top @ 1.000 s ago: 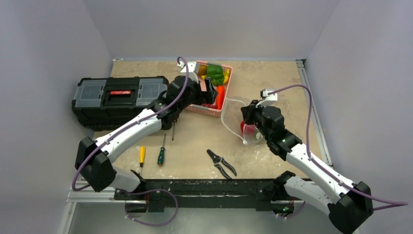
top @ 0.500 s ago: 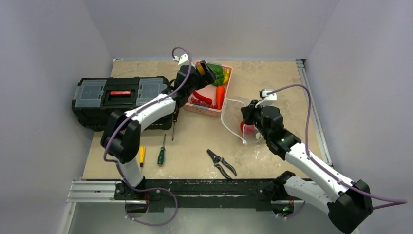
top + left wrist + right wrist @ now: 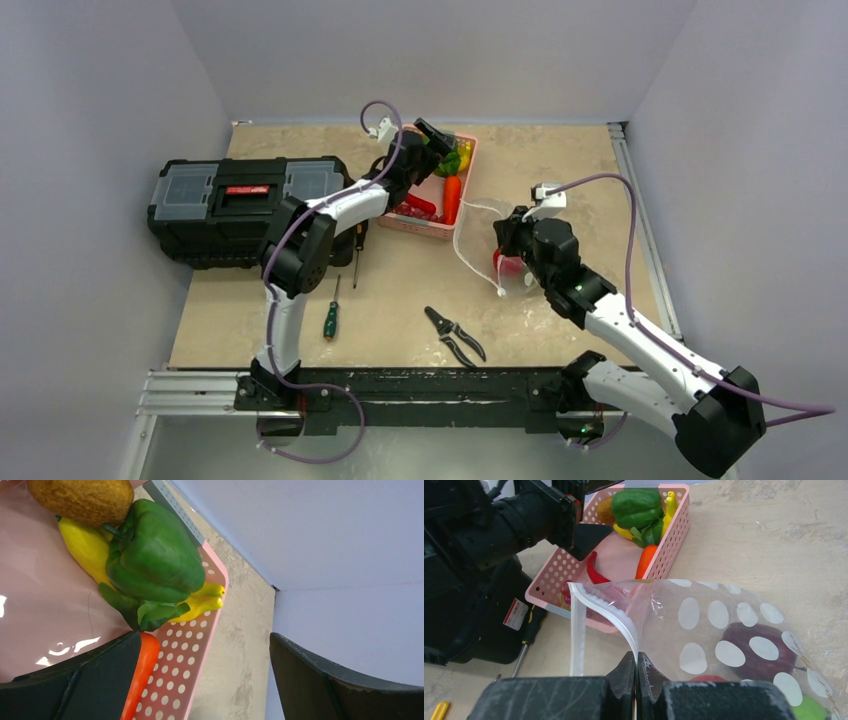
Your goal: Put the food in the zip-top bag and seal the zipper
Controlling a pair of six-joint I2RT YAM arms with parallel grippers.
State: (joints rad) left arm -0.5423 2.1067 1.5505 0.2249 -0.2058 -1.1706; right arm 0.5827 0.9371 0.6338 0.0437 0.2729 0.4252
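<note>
White arms (image 3: 640, 335), black joints, purple cables (image 3: 629, 240)

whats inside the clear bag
The zip-top bag holds a maroon fruit, a red fruit mostly covered by the right hand, and a green fruit cut off by the frame.

Tally off my feeds, by kind.
I count one pink basket (image 3: 675, 535), one green pepper (image 3: 636, 507), one carrot (image 3: 644, 562), one red chilli (image 3: 594, 570), one brown fruit (image 3: 82, 497); one zip-top bag (image 3: 704, 600) holding one maroon fruit (image 3: 751, 650), one red fruit (image 3: 508, 263), one green fruit (image 3: 811, 711); one toolbox (image 3: 235, 205), one pruner (image 3: 455, 335), one green-handled screwdriver (image 3: 329, 320), one black-handled screwdriver (image 3: 357, 252).
</note>
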